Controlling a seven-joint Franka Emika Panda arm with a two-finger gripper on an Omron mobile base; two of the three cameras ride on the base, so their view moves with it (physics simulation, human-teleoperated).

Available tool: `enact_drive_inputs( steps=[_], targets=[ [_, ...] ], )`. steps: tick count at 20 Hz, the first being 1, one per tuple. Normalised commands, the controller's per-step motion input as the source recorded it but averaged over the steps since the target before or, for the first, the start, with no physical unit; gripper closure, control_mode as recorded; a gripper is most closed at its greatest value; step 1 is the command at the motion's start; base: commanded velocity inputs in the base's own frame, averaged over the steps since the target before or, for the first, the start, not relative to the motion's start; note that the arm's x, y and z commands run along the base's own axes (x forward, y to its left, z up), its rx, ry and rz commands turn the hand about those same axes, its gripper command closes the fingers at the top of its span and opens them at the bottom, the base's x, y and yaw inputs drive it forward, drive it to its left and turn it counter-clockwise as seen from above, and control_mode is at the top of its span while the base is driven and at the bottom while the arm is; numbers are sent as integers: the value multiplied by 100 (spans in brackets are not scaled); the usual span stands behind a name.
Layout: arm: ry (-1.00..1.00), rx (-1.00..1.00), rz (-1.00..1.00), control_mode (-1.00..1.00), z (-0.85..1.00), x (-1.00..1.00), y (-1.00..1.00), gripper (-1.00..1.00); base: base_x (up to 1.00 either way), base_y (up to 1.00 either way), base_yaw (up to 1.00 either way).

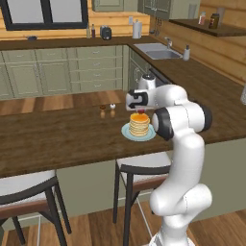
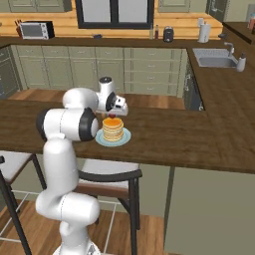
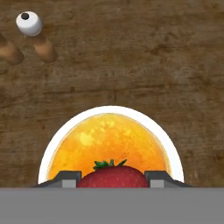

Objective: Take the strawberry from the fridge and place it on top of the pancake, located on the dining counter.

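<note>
The robot's two-finger gripper (image 3: 113,178) pinches the small bright red strawberry (image 3: 113,176) directly above a golden stack of pancakes (image 1: 139,124) on a pale round plate (image 1: 127,132). The plate sits near the front edge of the long dark-brown wooden dining counter (image 1: 57,134). Farther back on the counter stand two small brown shakers (image 1: 107,110).

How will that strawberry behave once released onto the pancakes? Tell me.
The strawberry, gripped between the fingers, is rounded, so it may roll. The pancake top looks glossy, probably slippery. Releasing low over the centre likely keeps it there.
</note>
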Motion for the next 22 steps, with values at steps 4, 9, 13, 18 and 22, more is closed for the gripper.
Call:
enact_drive_inputs(
  steps=[4, 9, 13, 18, 22],
  targets=[
    [3, 0, 0, -100, -26, 0, 0, 100, 0, 0, 0],
    [0, 0, 0, -100, -7, 0, 0, 100, 0, 0, 0],
    [1, 0, 0, -100, -7, 0, 0, 100, 0, 0, 0],
    [2, 0, 0, -100, -15, 0, 0, 100, 0, 0, 0],
    [1, 0, 0, -100, -13, 0, 0, -100, 0, 0, 0]
  ],
)
